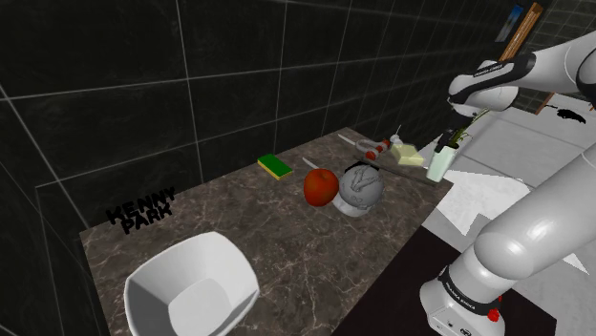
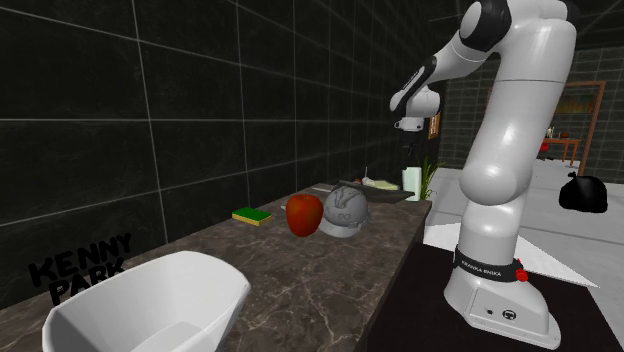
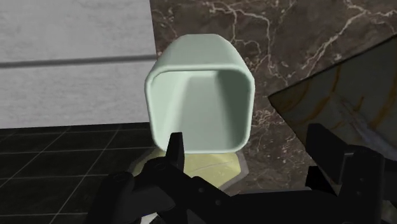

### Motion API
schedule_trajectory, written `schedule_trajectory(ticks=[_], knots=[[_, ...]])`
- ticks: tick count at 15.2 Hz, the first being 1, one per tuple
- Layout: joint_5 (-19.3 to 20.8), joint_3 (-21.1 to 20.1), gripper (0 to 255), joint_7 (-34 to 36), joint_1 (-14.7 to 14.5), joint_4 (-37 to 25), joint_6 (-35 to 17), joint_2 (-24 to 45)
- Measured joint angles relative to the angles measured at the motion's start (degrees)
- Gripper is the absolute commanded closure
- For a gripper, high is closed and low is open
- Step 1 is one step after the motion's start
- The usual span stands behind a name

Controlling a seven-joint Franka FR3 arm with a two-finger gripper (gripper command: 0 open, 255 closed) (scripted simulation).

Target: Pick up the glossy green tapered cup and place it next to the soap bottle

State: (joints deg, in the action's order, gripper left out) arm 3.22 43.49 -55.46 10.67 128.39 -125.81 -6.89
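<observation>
The cup [image 3: 200, 95] is pale glossy green with a rounded square mouth, and I look down into it. It stands upright at the counter's [image 1: 287, 248] far corner, close to the edge [image 1: 438, 164], [image 2: 409, 182]. My gripper [image 3: 248, 153] hangs above it, open, with the fingers [image 3: 175, 151] apart and touching nothing. From the side the gripper [image 1: 460, 119] is a short way above the cup's rim. Several small items [image 1: 382, 148] lie on a dark tray [image 3: 343, 95] beside the cup. I cannot pick out the soap bottle among them.
A red apple [image 1: 321, 186] and a grey cap-shaped object [image 1: 361, 191] sit mid-counter, with a green and yellow sponge [image 1: 275, 166] behind them. A large white bowl [image 1: 191, 286] stands at the near end. A black tiled wall [image 1: 191, 86] backs the counter.
</observation>
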Motion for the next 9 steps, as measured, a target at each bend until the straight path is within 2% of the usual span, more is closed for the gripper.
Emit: schedule_trajectory(ticks=[3, 9], knots=[[2.0, -0.8, 0, 1.5, 0.3, -2.2, 4.3, -2.8], [2.4, -1.0, 0, 1.8, 0.3, -2.6, 5.2, -3.3]])
